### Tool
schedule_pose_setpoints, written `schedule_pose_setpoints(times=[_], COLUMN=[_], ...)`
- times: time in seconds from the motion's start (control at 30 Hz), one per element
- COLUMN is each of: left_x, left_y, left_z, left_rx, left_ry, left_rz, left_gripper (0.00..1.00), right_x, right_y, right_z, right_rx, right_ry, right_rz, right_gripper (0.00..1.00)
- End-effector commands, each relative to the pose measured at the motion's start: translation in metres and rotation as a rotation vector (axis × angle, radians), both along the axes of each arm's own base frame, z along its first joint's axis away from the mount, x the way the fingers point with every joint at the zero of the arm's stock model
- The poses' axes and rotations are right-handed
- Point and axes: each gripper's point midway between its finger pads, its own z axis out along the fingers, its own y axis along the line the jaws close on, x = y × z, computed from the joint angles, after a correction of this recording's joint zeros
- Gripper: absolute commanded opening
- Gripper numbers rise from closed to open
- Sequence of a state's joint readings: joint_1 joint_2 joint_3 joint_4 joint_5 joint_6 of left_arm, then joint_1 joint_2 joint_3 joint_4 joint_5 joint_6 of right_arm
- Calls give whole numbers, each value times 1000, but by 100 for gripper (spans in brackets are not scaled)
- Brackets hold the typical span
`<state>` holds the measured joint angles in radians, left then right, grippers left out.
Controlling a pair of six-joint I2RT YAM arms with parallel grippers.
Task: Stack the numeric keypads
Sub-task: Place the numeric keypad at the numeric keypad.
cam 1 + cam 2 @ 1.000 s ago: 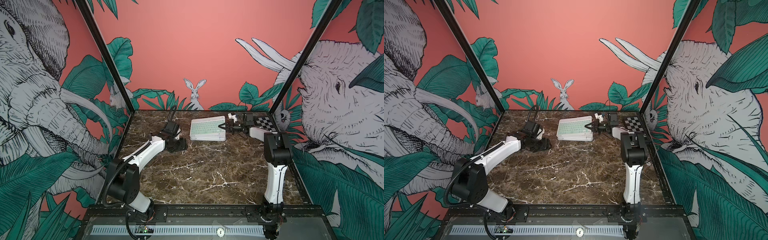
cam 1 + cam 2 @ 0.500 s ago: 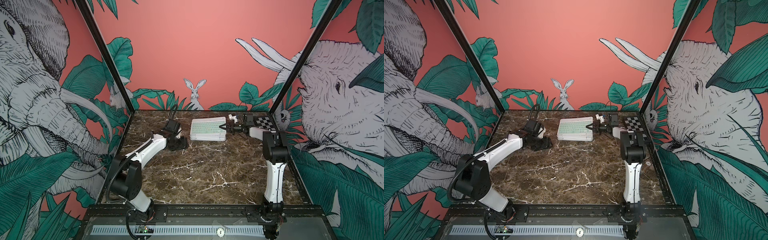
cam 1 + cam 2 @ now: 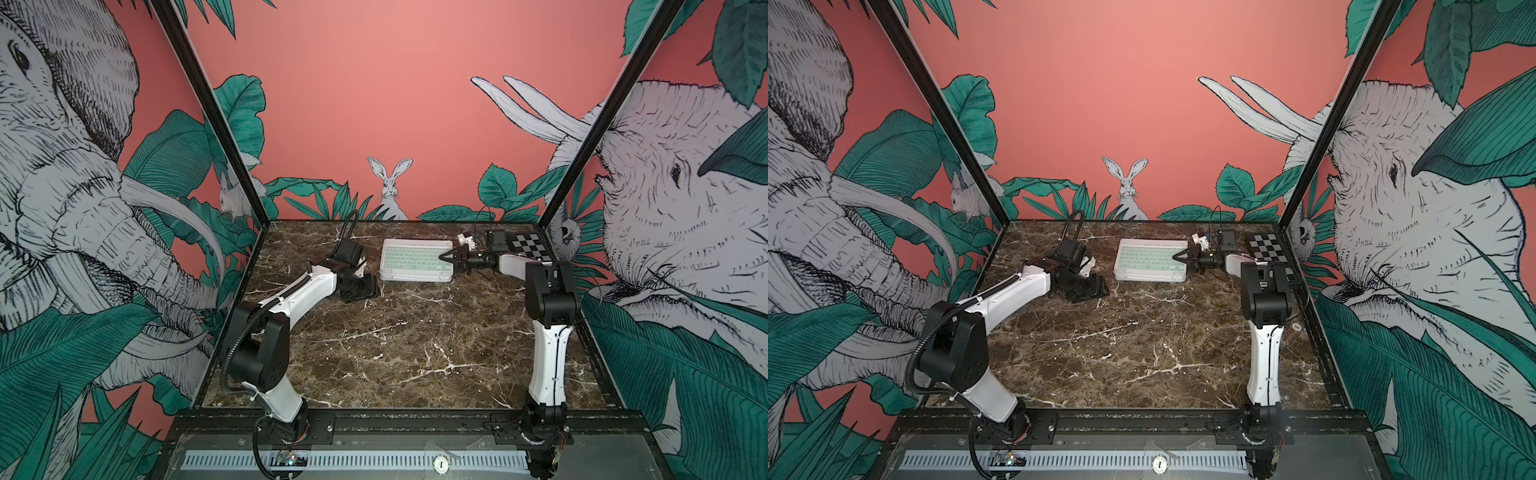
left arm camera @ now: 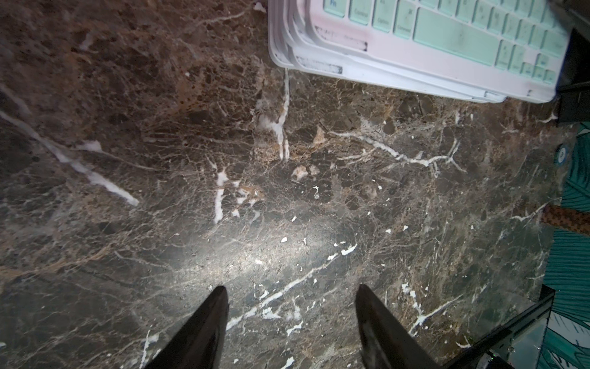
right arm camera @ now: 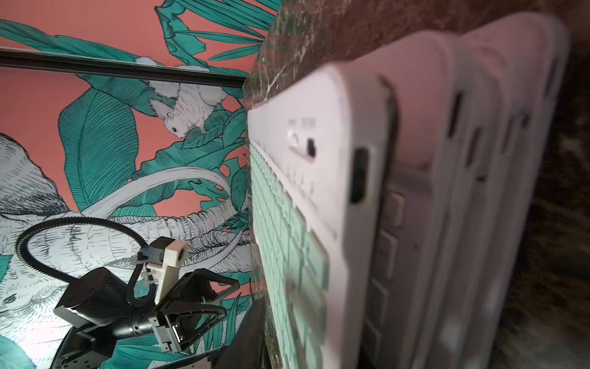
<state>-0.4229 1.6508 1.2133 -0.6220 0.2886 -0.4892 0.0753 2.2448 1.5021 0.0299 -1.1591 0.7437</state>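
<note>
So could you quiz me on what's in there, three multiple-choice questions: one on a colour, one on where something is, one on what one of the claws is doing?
1. The keys on the top keypad of the stack are:
A. pink
B. mint green
C. black

2. The checkered board lies:
A. in the far right corner of the table
B. on the stack
C. at the near edge, between the arm bases

3. The left gripper is:
A. shut on a keypad
B. shut on the board
C. open and empty

Answers:
1 B: both top views show rows of mint keys in a white frame.
2 A: the board sits at the back, against the right wall.
3 C: its fingers stand apart in the left wrist view, with only bare marble between them.
</note>
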Motion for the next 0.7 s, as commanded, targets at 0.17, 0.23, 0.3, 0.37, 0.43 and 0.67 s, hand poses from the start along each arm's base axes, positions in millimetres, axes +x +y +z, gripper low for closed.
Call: schedule_pose_setpoints(times=[0.17,0.23,0.3,0.37,0.43,0.67], left_x=[5,5,5,6,6,5], left_y=[-5,-6,-8,-8,-8,-10], left_z=[8,8,8,7,7,7], left_rx=[-32,-35,-41,-43,-43,-49], left_ry=[-5,-4,-4,-4,-7,-11], left_rz=[2,2,-2,-3,-4,-10], left_gripper=[66,66,66,66,66,66], right_x=[9,10,9,9,9,10], right_y=[-12,-16,-20,-24,-27,-33], right_z=[5,2,-1,-1,-1,0], right_rx=[-102,-158,-208,-239,-269,-331], right_ry=[-47,-45,-44,-46,-48,-46], right_rz=[-22,-34,-36,-45,-53,-74], right_gripper=[40,41,42,43,44,45])
